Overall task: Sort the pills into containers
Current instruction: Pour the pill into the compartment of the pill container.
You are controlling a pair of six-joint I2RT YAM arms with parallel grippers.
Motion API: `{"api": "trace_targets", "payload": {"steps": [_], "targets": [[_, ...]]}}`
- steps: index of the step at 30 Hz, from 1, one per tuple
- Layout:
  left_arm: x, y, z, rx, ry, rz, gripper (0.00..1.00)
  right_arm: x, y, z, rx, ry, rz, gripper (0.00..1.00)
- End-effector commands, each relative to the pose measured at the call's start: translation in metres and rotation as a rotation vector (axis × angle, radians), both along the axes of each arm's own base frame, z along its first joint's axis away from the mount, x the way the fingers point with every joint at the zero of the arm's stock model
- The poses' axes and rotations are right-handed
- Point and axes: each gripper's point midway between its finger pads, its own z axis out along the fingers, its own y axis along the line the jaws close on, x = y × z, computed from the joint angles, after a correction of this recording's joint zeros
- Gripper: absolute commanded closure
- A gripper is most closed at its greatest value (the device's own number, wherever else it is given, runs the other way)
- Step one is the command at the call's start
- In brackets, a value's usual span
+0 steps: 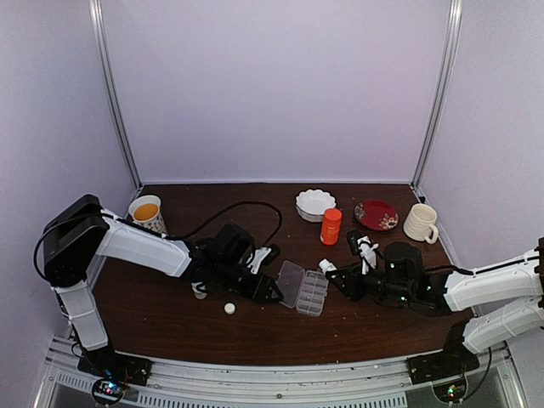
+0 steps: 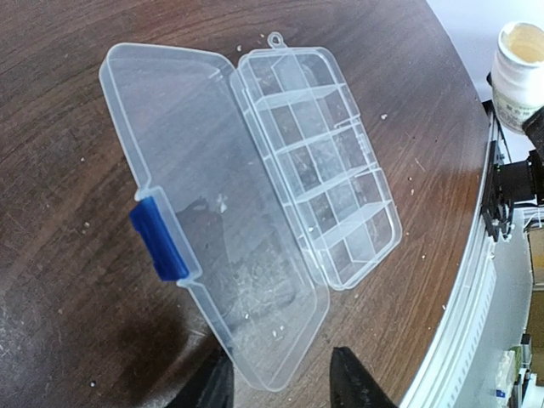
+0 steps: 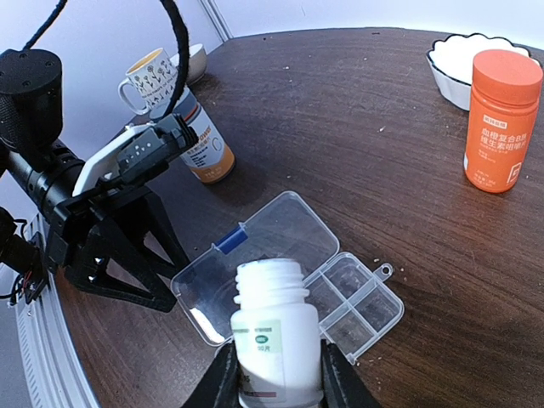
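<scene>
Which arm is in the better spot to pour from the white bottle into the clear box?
Right, probably. The right end effector grips the open white bottle, mouth up, close to the cells. The left end effector is empty and open, down by the lid.
</scene>
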Motion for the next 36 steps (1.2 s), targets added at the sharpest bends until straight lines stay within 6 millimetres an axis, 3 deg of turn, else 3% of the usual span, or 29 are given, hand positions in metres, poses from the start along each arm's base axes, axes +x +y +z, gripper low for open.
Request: {"api": "trace_targets", "payload": {"steps": [1,8,27,36], "targets": [[0.001,-0.007,0.001,-0.049,-0.016,-0.026,0.61,0.007,-0.001,0.006,0.02,-0.02,-0.028,1.0],[0.001,-0.007,0.001,-0.064,-0.014,-0.016,0.66,0.009,0.003,-0.004,-0.011,0.011,-0.023,1.0],[-0.001,-0.005,0.004,-0.082,-0.028,-0.015,0.73,0.023,-0.011,-0.033,-0.066,0.133,-0.075,1.0],[-0.002,-0.004,0.004,-0.089,-0.029,-0.019,0.77,0.029,-0.004,-0.049,-0.102,0.201,-0.059,1.0]]}}
